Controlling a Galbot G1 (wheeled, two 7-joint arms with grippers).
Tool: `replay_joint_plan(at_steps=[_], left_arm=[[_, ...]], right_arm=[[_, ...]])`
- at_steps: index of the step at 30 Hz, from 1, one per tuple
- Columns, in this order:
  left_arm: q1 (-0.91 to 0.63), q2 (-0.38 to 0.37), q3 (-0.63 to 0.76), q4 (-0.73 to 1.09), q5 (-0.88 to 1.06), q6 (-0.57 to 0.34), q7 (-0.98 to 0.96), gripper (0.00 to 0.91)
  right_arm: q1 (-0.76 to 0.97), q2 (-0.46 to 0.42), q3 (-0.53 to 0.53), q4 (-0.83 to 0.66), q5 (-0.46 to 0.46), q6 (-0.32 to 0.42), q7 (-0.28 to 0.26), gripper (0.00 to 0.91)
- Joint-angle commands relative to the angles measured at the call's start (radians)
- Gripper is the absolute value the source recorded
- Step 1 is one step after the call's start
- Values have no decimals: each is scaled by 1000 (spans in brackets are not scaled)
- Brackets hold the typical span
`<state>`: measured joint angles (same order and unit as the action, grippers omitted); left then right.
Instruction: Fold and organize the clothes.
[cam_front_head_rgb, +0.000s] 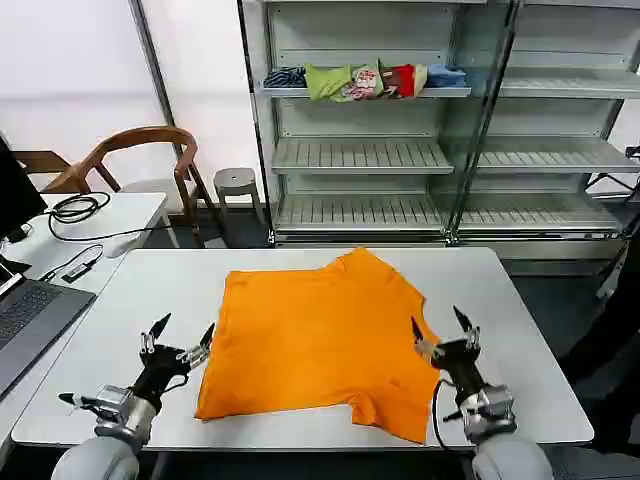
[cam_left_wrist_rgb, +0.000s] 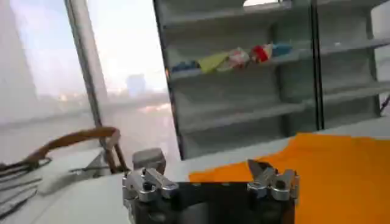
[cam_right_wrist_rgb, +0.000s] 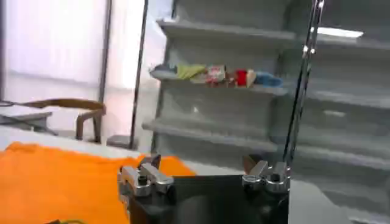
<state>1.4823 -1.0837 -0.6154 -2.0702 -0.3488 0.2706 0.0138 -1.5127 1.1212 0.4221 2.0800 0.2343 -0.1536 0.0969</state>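
Note:
The clothes are one bright orange T-shirt (cam_front_head_rgb: 320, 335) lying spread and slightly skewed on the white table (cam_front_head_rgb: 520, 330), with one sleeve near the front right. The same orange cloth (cam_left_wrist_rgb: 341, 164) shows in the left wrist view, and the T-shirt (cam_right_wrist_rgb: 55, 176) fills the low left part of the right wrist view. My left gripper (cam_front_head_rgb: 183, 334) hovers open just off the shirt's left edge near the table front. My right gripper (cam_front_head_rgb: 440, 328) stands open at the shirt's right front edge, beside the sleeve. Neither holds anything.
A metal shelf rack (cam_front_head_rgb: 400, 150) stands behind the table with a multicoloured heap of garments (cam_front_head_rgb: 365, 80) on its upper shelf. A wooden chair (cam_front_head_rgb: 140, 150) and a stool (cam_front_head_rgb: 237, 183) are at the back left. A side desk (cam_front_head_rgb: 110, 215) with cables and a laptop (cam_front_head_rgb: 25, 320) lies left.

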Motion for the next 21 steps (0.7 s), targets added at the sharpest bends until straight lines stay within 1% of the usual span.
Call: replay_joint_plan(at_steps=[1,4,8,12,16,21], left_arm=[[129,3,-8,-141,-65,232,-37,907],[133,6,-2,-143,-66,275,-46,907],[143,6,13,-160,-74,303,-65,907],[168,-2,30,-162,-60,305,-81,907],[176,6,22,-127,-54,306,-102,907],[194,18,5,-109,-89,305,-111,907]], right_arm=[[-164,-27,-10,71,10,-28,13,907],[-184,-32,-4,70,11,-33,18,907],[-216,-50,4,66,15,-42,-1,907],[-257,-51,8,73,13,-49,-29,907],[-289,-53,9,79,4,-51,-34,907],[-307,-53,9,86,4,-56,-26,907]])
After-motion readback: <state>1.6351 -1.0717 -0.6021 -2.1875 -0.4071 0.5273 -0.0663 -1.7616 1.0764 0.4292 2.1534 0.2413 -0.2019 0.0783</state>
